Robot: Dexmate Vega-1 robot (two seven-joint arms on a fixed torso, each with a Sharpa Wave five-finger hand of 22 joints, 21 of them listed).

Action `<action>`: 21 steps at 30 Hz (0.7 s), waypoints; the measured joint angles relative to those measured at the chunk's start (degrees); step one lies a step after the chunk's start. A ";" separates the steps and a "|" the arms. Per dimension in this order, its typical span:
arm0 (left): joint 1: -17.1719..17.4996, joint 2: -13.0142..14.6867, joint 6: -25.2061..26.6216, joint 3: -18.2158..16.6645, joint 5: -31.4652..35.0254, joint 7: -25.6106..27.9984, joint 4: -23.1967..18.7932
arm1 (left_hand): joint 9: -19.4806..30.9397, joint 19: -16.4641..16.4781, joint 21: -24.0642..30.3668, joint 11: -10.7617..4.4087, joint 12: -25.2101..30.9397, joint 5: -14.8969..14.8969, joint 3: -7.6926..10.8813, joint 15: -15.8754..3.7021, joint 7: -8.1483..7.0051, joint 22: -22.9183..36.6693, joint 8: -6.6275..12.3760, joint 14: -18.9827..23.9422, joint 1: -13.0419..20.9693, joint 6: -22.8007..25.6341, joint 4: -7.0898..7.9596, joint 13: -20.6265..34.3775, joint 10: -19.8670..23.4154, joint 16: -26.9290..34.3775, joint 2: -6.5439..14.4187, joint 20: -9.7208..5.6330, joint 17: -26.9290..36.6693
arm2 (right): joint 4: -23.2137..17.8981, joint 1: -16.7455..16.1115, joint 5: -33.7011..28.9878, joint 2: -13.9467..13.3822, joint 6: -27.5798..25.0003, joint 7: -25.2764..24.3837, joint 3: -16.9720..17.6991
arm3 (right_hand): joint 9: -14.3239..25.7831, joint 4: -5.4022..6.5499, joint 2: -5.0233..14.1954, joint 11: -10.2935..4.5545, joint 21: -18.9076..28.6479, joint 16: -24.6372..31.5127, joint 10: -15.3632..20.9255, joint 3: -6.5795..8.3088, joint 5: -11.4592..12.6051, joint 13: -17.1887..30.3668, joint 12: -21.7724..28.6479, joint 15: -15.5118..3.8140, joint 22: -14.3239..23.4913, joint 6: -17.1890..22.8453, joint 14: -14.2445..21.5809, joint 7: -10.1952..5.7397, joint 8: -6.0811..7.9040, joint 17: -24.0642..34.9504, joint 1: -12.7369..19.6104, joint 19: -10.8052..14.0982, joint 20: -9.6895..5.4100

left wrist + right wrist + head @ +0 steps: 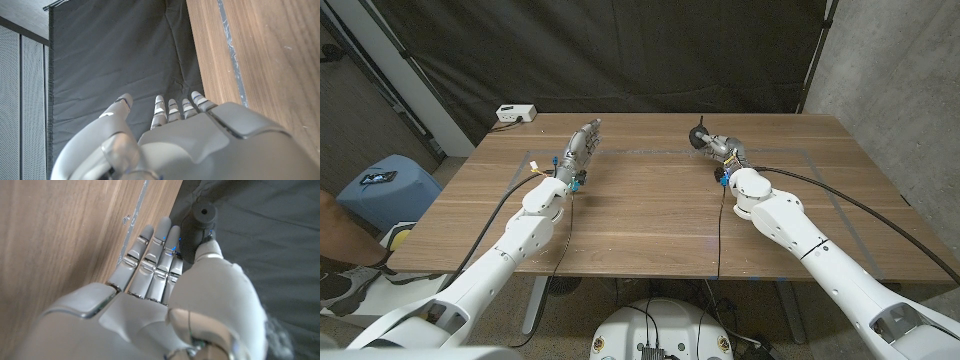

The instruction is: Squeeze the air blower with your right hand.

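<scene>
— Right hand [722, 150] first: what does it have?

— Its fingers [150, 260] and thumb are wrapped around the dark bulb of the air blower [701, 139]. In the right wrist view the fingers lie side by side along one flank of the bulb, the thumb presses the other flank, and the blower's round nozzle end [204, 215] sticks out past the fingertips. How hard the bulb is being squashed cannot be told.

— Where is the blower, going by the wooden table [650, 215]?

— Over the table's far half, towards its right side, close to the far edge. The bulb is lifted off the tabletop.

— And the left hand [580, 148]?

— It holds nothing. Its fingers [172, 107] are stretched out straight and close together, thumb set a little apart. It sits over the table's far half too, on the left side, well apart from the blower.

— Anything else near the table?

— A white power strip [515, 113] on the table's far left corner, a blue bin [382, 188] off its left edge, and a black curtain [620, 50] hanging behind it.
</scene>
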 measured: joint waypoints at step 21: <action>-2.29 -0.76 -0.76 -0.34 -1.08 -2.52 4.32 | 0.00 0.23 0.00 -0.22 0.00 0.00 -0.16 0.00 0.00 -0.01 0.00 0.00 0.00 0.00 -0.16 0.00 0.21 0.00 0.00 0.23 0.00 | 2.85 3.07 0.37 0.68 -0.50 3.02 -1.55 | -1.05 1.02 -0.65 1.64 -0.32 -1.54 -1.64 -1.04 -0.26 -1.11 -1.50 0.60 0.00 -1.52 -1.67 1.11 -1.47 -0.86 -2.60 -0.91 0.93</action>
